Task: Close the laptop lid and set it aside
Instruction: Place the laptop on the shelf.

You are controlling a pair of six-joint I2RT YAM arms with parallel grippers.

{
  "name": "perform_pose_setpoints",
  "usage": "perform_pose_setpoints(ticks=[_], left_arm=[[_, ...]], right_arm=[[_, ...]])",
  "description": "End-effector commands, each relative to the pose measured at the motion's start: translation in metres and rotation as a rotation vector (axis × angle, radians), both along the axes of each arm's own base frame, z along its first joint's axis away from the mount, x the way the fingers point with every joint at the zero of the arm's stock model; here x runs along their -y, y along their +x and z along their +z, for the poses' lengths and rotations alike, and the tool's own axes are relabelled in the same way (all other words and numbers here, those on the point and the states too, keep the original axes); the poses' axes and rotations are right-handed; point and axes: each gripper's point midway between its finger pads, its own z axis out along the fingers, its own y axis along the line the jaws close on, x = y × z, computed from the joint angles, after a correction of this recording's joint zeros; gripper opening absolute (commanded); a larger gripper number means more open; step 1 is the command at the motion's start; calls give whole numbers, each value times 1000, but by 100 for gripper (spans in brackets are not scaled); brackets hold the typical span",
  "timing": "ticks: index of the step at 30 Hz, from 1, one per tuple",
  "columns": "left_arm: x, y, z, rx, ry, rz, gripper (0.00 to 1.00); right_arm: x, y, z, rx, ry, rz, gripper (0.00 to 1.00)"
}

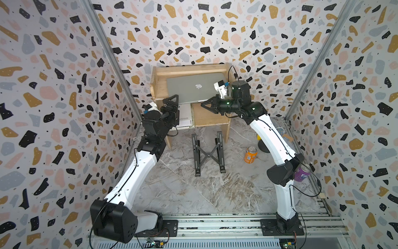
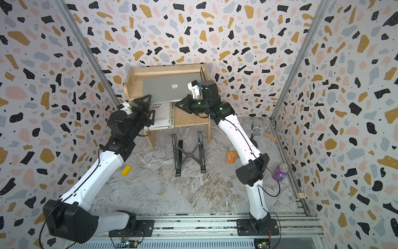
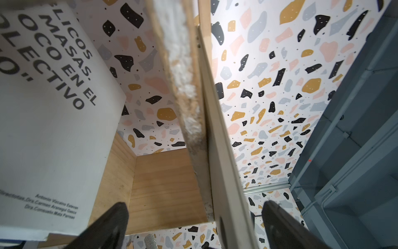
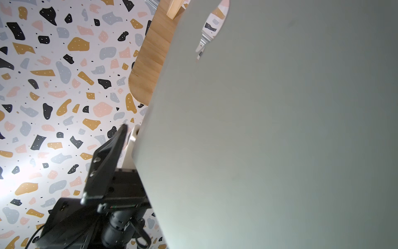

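The closed laptop (image 1: 193, 88) lies on the shelf (image 1: 187, 70), its front edge overhanging. The left pincer (image 1: 174, 106) gapes wide at its corner; the right pincer (image 1: 203, 105) is closed at that edge (a stray nudge could tip it off).

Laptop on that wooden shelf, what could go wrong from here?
The laptop seems to jut past the front edge of the wooden shelf, so a nudge might tip it off. The open left gripper straddles that edge and could drag it when withdrawing. The shut right gripper, close by, could bump it.
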Motion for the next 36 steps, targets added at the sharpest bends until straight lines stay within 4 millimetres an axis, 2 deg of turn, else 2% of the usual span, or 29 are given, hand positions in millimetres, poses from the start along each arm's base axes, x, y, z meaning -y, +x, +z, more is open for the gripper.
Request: perform_pose_setpoints(ticks=[1, 6, 8, 17, 26, 29, 34, 36], left_arm=[[-13, -34, 41, 150, 22, 36, 100], [-24, -65, 27, 143, 18, 59, 100], [-25, -71, 10, 110, 17, 58, 100], [-27, -110, -28, 60, 48, 25, 100], [-27, -130, -70, -5, 67, -3, 100], [-27, -134, -80, -22, 88, -3, 100], [-28, -137, -93, -48, 133, 0, 100], [-28, -138, -98, -58, 147, -1, 100]], right_arm=[[2, 6, 29, 62, 69, -33, 0], [0, 14, 29, 63, 88, -52, 0], [-2, 17, 29, 59, 100, -57, 0], [-5, 31, 30, 72, 117, -91, 0], [-9, 37, 34, 94, 145, -90, 0], [-10, 31, 38, 121, 143, -63, 0], [-5, 7, 66, 210, 159, -1, 0], [-1, -7, 81, 256, 168, 27, 6]])
